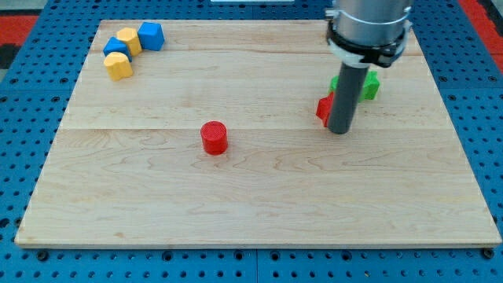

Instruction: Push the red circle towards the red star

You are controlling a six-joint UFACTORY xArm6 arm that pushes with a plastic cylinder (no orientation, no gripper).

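Nearest you on the wooden table, the red circle stands upright as a short cylinder, round face up, so it has no long axis across the table and points no particular way; it sits left of centre, alone, well apart from everything else. Farther back and to the view's right, my tip rests on the table, touching or just beside the red star, which the rod largely hides. There is no hand here, only the rod, holding nothing. Behind the rod peeks a green block. At the far left corner cluster a yellow block, a blue block, a second yellow block and a blue cube.
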